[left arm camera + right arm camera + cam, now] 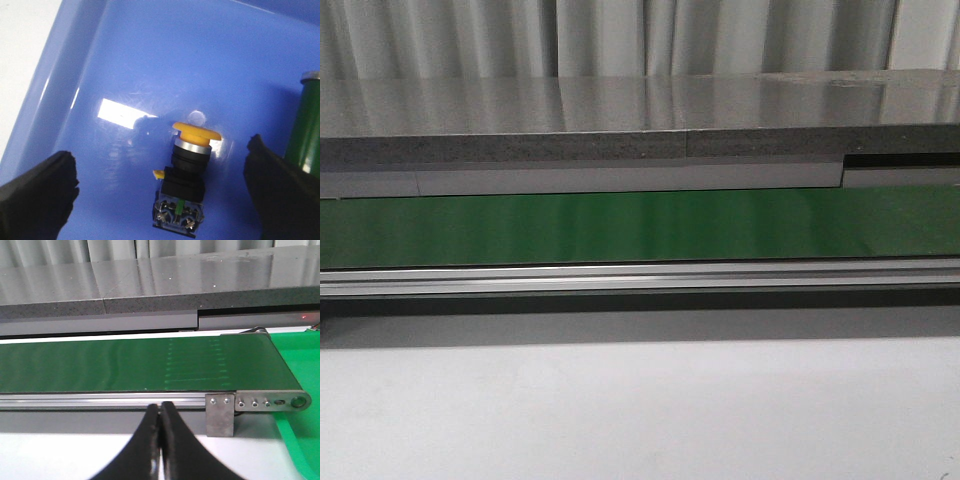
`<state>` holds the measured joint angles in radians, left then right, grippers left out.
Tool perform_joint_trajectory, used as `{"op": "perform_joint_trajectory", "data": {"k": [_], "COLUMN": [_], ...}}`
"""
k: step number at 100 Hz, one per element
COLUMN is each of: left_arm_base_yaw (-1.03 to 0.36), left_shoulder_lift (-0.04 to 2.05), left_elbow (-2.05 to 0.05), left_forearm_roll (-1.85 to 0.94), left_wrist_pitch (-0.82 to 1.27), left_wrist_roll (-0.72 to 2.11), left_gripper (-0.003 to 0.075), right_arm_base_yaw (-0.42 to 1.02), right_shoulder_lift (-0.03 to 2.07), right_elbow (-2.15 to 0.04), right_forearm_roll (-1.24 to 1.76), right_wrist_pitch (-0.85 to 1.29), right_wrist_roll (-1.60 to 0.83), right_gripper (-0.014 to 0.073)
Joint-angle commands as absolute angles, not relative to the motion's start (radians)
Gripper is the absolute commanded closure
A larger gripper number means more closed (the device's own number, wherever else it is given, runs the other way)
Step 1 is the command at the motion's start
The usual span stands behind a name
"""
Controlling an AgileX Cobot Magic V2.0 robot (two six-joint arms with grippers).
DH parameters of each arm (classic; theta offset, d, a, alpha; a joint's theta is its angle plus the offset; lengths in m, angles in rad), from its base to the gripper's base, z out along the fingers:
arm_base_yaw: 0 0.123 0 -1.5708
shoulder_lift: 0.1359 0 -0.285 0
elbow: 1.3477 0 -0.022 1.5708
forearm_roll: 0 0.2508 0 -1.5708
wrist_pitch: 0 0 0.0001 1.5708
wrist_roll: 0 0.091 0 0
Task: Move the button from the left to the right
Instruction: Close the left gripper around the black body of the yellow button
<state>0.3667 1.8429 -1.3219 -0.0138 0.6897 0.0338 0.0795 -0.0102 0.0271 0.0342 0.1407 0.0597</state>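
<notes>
Pale grey curtains (620, 35) hang in vertical folds along the back of the room. In front of them runs a long grey speckled counter (570, 120) with a glossy top that reflects soft overhead light. Below its front edge lies a green conveyor belt (620, 225), bordered on the near side by a silver aluminium rail (640, 278). The nearest surface is a plain white desk (620, 410), evenly lit, with a shadow band along its far edge.

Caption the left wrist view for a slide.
Open left tool straddling the yellow-capped button lying in a blue tray, beside a green cylinder.
</notes>
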Motion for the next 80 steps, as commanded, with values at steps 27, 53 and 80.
{"op": "perform_joint_trajectory", "data": {"k": [27, 53, 80], "left_arm_base_yaw": [0.369, 0.369, 0.369], "left_shoulder_lift": [1.873, 1.897, 1.908], "left_elbow": [-1.355, -1.355, -1.355], "left_forearm_roll": [-0.031, -0.037, -0.037], "left_wrist_pitch": [0.646, 0.646, 0.644], "left_wrist_roll": [0.039, 0.039, 0.044], "left_gripper": [0.0082, 0.0082, 0.0082], "right_arm_base_yaw": [0.081, 0.081, 0.081], "right_shoulder_lift": [-0.028, -0.028, -0.028], "right_elbow": [0.012, 0.012, 0.012], "right_forearm_roll": [0.038, 0.038, 0.038], "right_wrist_pitch": [0.059, 0.059, 0.059], "right_wrist_roll": [0.056, 0.056, 0.056], "right_gripper": [0.0661, 0.0661, 0.0661]}}
